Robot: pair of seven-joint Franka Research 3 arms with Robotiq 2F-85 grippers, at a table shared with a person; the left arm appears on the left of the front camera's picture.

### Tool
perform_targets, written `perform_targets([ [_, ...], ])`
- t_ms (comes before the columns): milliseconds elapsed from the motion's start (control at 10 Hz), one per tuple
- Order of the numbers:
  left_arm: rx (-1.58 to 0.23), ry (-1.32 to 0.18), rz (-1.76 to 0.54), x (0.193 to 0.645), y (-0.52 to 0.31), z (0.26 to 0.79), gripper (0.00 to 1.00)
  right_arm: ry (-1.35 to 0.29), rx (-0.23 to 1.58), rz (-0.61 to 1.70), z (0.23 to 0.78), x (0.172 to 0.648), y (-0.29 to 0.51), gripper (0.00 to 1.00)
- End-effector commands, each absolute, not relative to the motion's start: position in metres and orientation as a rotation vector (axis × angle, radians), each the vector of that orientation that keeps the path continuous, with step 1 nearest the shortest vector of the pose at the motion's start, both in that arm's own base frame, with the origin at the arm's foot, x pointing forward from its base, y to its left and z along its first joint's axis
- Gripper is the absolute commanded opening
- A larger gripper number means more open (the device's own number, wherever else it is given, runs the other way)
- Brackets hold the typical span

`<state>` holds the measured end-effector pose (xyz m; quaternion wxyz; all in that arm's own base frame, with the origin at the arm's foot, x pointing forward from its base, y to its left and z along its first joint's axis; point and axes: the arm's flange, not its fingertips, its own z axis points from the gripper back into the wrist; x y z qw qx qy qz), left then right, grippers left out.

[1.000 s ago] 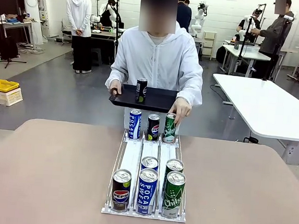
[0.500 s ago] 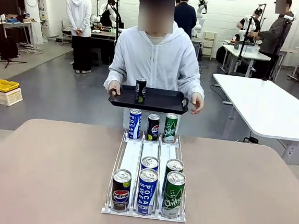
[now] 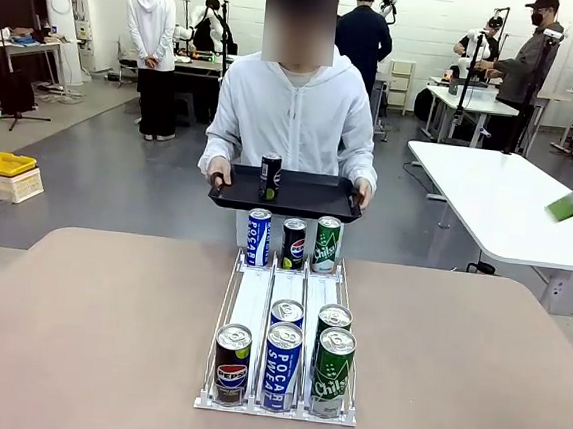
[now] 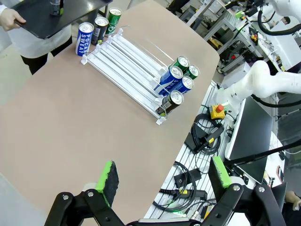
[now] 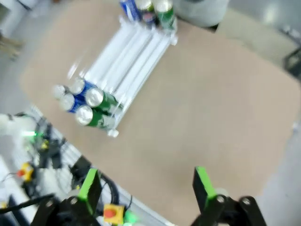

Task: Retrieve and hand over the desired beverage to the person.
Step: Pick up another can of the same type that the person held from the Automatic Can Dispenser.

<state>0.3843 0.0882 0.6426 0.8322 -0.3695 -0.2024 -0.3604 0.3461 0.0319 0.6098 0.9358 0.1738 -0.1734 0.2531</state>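
Front view: the widest thing is the brown table (image 3: 75, 337). At its far edge stands the person (image 3: 295, 115) in a white hooded zip jacket, facing me. They hold a flat black tray (image 3: 314, 192) level at waist height, one hand at each end. A white three-lane rack (image 3: 253, 307) lies along the middle of the table, running from my side toward the person.

My left gripper (image 4: 164, 174) hangs high over the table's corner on my side, well apart from the rack. Its green pads are spread wide with nothing between them. My right gripper (image 5: 146, 182) is also high above the table, jaws wide apart and empty; that picture is blurred.

One dark can (image 3: 270, 176) stands upright on the tray, slightly left of its middle as I see it. At the rack's far end stand three cans side by side: a blue Pocari Sweat can (image 3: 257, 237), a Pepsi can (image 3: 293, 243) and a green Chilsung can (image 3: 326, 244). At the near end stand a second Pepsi can (image 3: 232, 363), a near Pocari can (image 3: 281, 365) and a near green can (image 3: 333, 371). Another blue can (image 3: 287, 313) and another green can (image 3: 335, 319) stand just behind the last two.
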Motion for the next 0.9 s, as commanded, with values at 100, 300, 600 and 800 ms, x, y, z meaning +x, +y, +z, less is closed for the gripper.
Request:
perform_targets([
  [100, -0.803, -0.448, -0.777, 0.385, 0.09, 0.644, 1.0, -0.138, 0.123, 0.334, 0.614, 0.365, 0.131, 1.0],
  [300, -0.803, -0.448, -0.777, 0.385, 0.09, 0.644, 1.0, -0.08, -0.036, 0.073, 0.592, 0.372, 0.183, 1.0],
  [600, -0.803, -0.448, -0.777, 0.385, 0.09, 0.644, 1.0, -0.08, 0.082, -0.043, 0.569, 0.392, 0.22, 1.0],
  [800, -0.803, -0.448, -0.777, 0.385, 0.09, 0.644, 1.0, -0.064, 0.153, -0.026, 0.555, 0.394, 0.234, 1.0],
])
